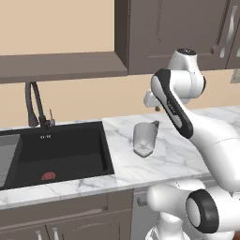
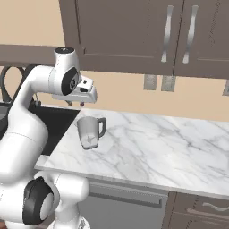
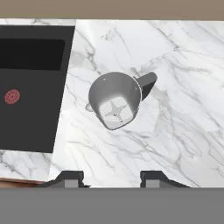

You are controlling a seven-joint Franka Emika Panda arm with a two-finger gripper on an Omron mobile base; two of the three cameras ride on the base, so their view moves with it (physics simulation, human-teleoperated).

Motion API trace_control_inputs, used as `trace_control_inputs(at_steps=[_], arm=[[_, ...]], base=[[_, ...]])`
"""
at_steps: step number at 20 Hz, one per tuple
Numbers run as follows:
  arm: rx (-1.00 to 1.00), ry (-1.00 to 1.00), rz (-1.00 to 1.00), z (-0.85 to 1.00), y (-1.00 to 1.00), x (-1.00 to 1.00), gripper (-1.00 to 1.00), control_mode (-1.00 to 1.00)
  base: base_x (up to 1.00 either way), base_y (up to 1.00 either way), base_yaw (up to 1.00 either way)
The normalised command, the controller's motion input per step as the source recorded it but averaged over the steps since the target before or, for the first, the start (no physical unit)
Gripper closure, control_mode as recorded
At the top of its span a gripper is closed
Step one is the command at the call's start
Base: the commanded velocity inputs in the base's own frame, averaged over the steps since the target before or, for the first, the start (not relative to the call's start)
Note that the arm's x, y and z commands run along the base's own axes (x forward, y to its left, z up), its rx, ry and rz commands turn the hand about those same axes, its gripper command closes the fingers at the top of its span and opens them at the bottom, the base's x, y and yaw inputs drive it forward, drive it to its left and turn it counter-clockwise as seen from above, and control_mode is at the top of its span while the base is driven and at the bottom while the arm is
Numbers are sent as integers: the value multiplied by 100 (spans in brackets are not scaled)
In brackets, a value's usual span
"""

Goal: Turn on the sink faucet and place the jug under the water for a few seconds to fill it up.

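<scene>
**One jug on the counter, gripper above it holding nothing**

Going left to right in the left base view: one sink faucet (image 1: pixel 35 104) stands at the back edge of the one sink (image 1: pixel 61 154), its gooseneck curving over at the top and a small lever at its base. No stream runs from it. The basin is matte black, with a single red round drain (image 1: pixel 48 176) near its front edge and a grey ribbed insert (image 1: pixel 6 159) against its left side.

Right of the sink, on the marble counter (image 1: pixel 164 154), stands one jug (image 1: pixel 144 138), translucent pale grey, upright and set apart from the basin's right edge. In the right base view its handle (image 2: pixel 102 126) points away from the sink. The hand view looks straight down into the jug's open mouth (image 3: pixel 115 104), with the sink along the counter's edge on the left of that picture.

The one gripper (image 2: pixel 75 103) hangs above the jug, clear of it, with open air between. The two dark fingertips (image 3: pixel 69 178) stand partly apart, at a moderate gap, with nothing between them and touching nothing.
</scene>
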Motion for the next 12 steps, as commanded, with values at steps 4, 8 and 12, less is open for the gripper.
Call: trace_control_inputs(at_steps=[4,8,12], arm=[[0,0,0,0,0,0,-100,100],[0,0,0,0,0,0,-100,100],[0,0,0,0,0,0,-100,100]], base=[[0,18,-1],[0,85,-5],[0,78,-4]])
